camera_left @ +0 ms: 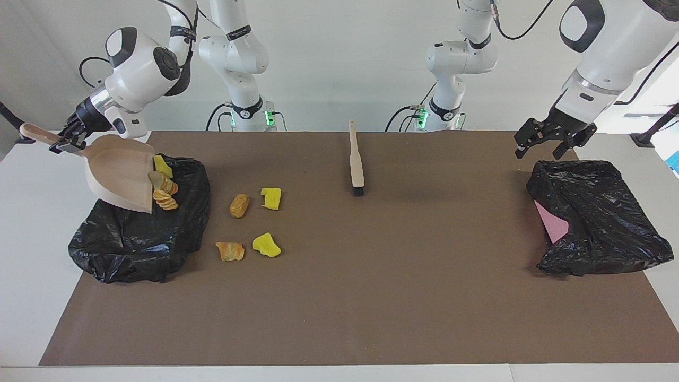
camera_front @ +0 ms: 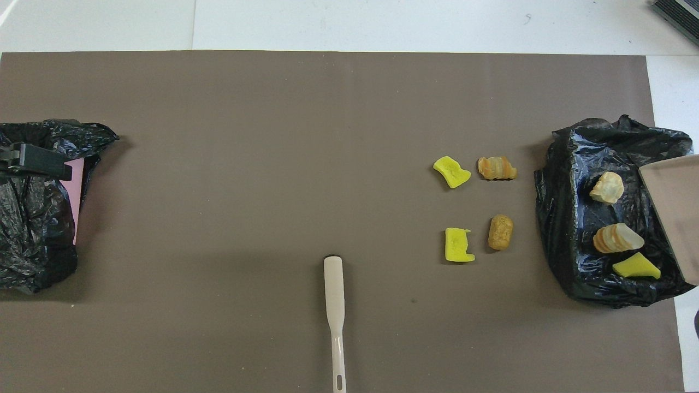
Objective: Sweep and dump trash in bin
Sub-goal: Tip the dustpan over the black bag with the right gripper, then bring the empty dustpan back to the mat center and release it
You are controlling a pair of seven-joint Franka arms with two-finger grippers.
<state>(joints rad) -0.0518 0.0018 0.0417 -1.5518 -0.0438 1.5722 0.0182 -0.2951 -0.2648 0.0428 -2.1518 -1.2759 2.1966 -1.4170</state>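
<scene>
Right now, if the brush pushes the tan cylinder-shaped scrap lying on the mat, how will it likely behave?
The tan cylinder-shaped scrap looks rounded, so it may roll rather than slide. It seems small and bread-like, probably light and easily knocked off course. The yellow notched scrap lies beside it, apart, so a push that way may bump it along.
</scene>
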